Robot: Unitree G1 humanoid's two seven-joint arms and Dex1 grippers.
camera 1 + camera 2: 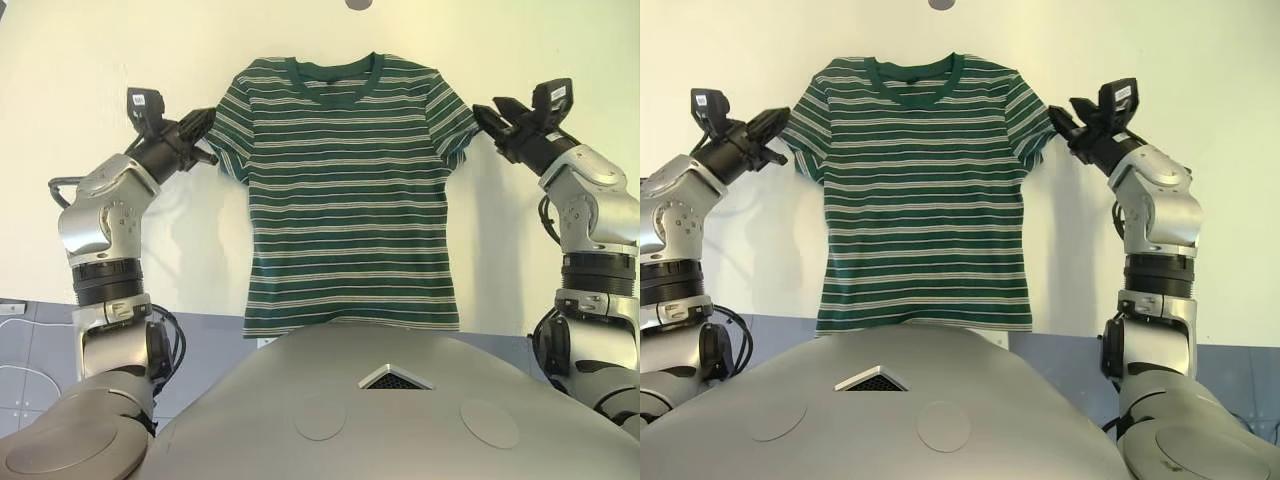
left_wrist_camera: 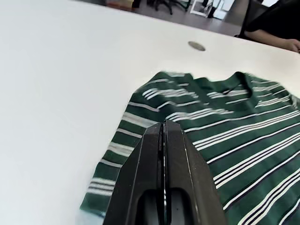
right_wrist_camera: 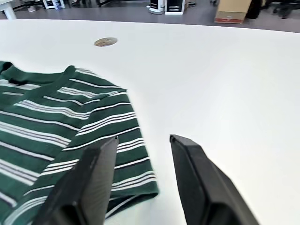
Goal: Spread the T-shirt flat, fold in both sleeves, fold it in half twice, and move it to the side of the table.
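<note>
A green T-shirt with white stripes (image 1: 345,190) lies spread flat on the white table (image 1: 70,70), collar at the far side and hem toward me. My left gripper (image 1: 208,140) rests at the edge of the shirt's left sleeve (image 2: 123,137); in the left wrist view its fingers (image 2: 164,125) are pressed together over the sleeve, with no cloth visible between them. My right gripper (image 1: 487,113) stands open at the hem of the right sleeve (image 3: 133,180), one finger over the fabric and the other over bare table.
A round metal grommet (image 3: 105,42) is set in the table beyond the collar. Bare white table extends on both sides of the shirt. The table's near edge runs just below the hem, with grey floor (image 1: 30,340) beyond it.
</note>
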